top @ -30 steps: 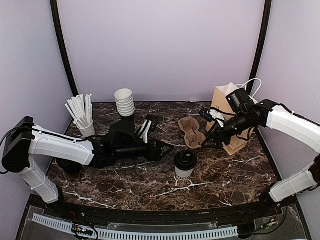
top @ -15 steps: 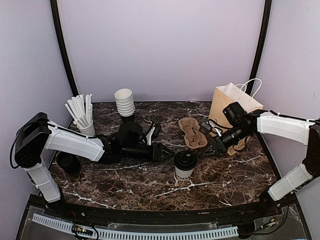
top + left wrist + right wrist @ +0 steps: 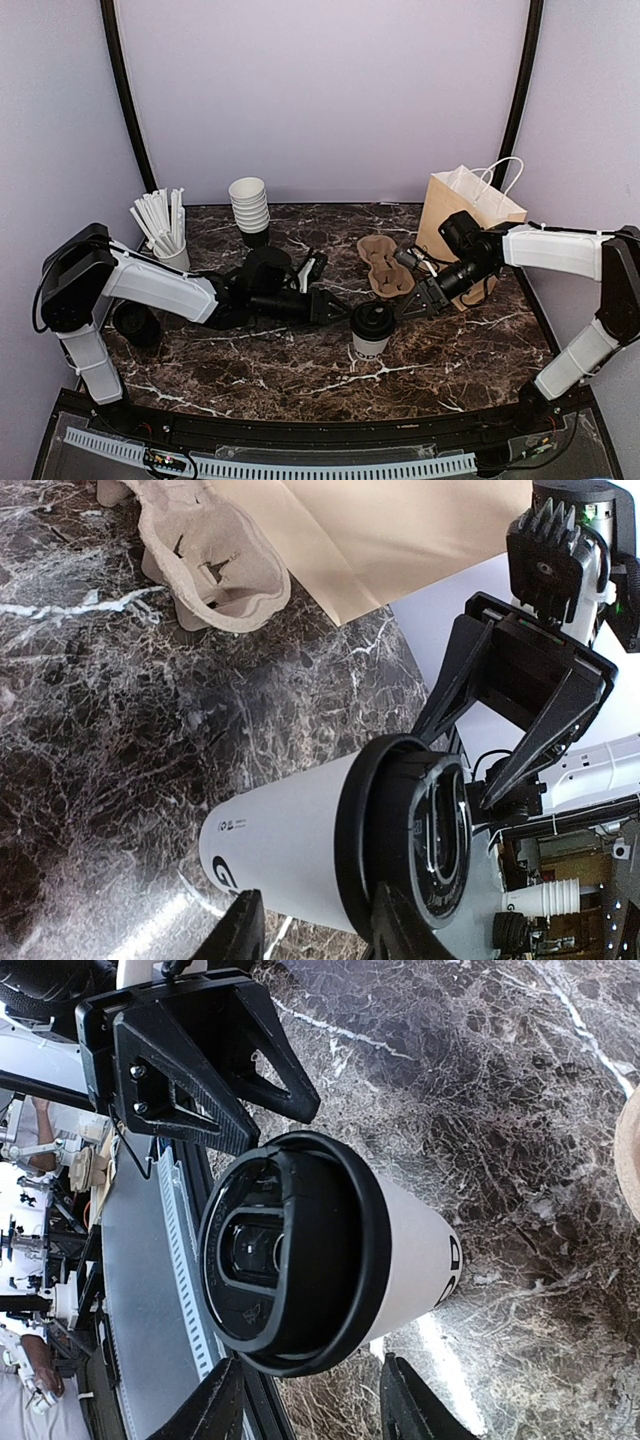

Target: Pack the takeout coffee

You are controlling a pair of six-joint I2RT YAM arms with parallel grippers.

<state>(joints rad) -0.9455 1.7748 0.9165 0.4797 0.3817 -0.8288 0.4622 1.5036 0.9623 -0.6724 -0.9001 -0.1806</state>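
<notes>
Lidded coffee cup [image 3: 371, 328] upright at centre of bench [image 3: 460, 350]. Left gripper [image 3: 340, 308] and right gripper [image 3: 403, 309] flank it head-on, both jaws spread at the lid, contact unclear. Pulp cup carrier [image 3: 385, 265] just behind, brown paper bag [image 3: 470, 215] far right, lidless cup stack [image 3: 250, 205] back-left.

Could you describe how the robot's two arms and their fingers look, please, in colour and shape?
The left arm and the right arm look alike: smooth white shells on the long links, with black housings at the joints and black wrists. The fingers are black, flat and triangular, narrowing to the tips.
</notes>
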